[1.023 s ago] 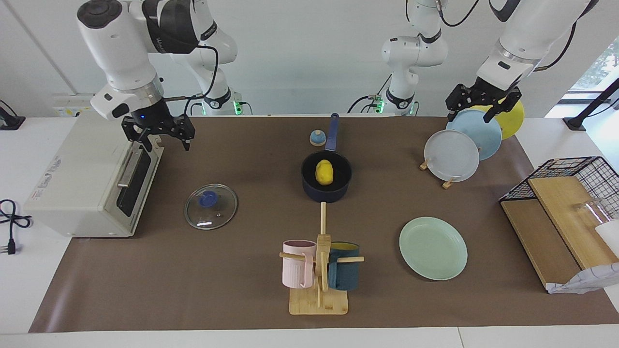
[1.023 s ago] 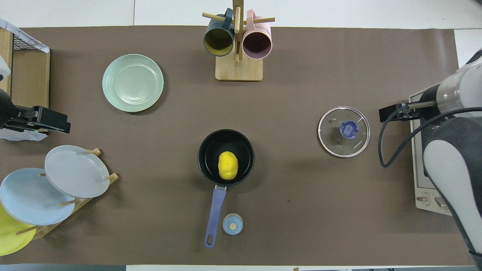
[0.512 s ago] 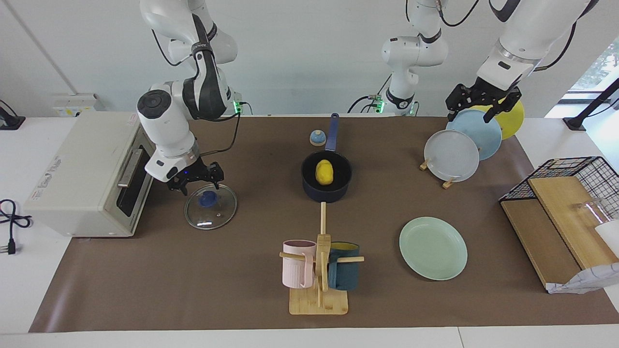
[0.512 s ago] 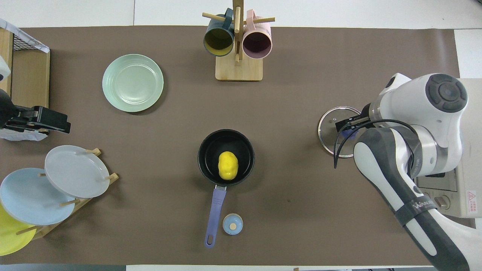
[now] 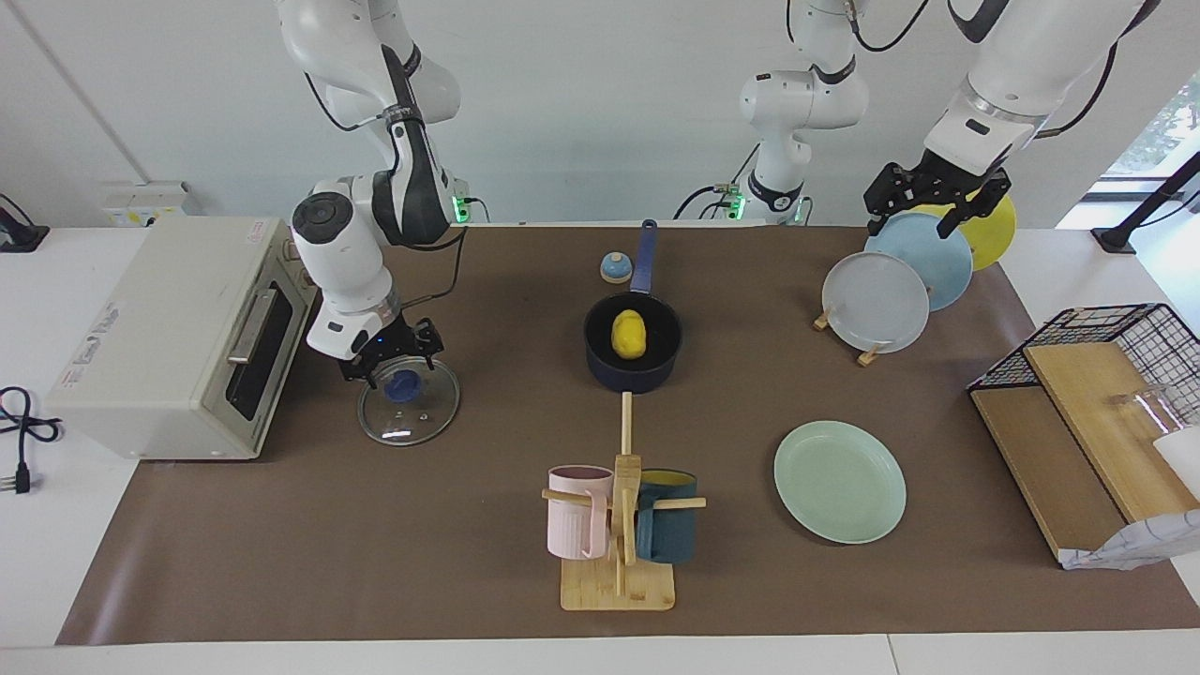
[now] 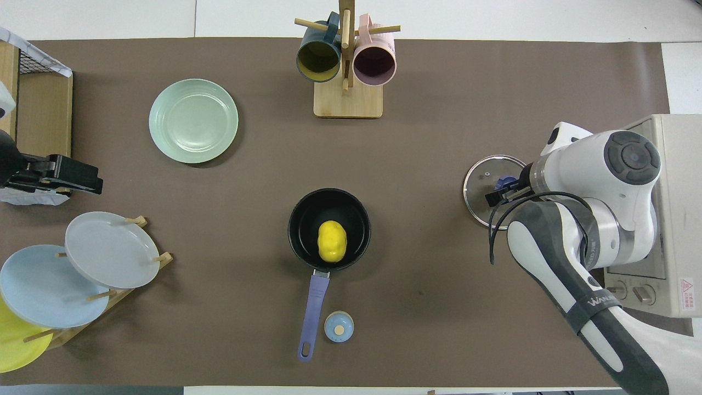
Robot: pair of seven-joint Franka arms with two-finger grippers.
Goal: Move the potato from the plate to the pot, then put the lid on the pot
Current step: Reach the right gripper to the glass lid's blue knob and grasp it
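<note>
1. Potato (image 5: 629, 335) sits in the pot (image 5: 600, 361); pot is mid-table, handle pointing toward the robots, uncovered.
2. Plate (image 5: 840, 481) lies bare, farther from the robots than the pot, toward the left arm's end.
3. Lid (image 5: 409, 400) lies flat on the mat toward the right arm's end, beside the toaster oven (image 5: 178, 333), well apart from the pot.
4. Right gripper (image 5: 392, 364) is low over the lid, fingers spread either side of the blue knob (image 5: 404, 384). Can't tell if they touch it.
5. Overhead: the right arm's wrist covers about half the lid (image 6: 485, 186); only a sliver of knob (image 6: 507, 181) shows, and the gripper itself is mostly hidden.
6. Left gripper (image 5: 923, 208) hangs high beside the plate rack (image 5: 872, 354), fingers spread, holding nothing. Left arm waits.
7. Overhead cuts the left gripper (image 6: 82, 184) at the frame edge; only dark finger hardware shows.
8. Bell (image 5: 615, 268) stands just beside the pot handle, nearer the robots than the pot.
9. Mug stand (image 5: 619, 553) is farther from the robots than the pot.
</note>
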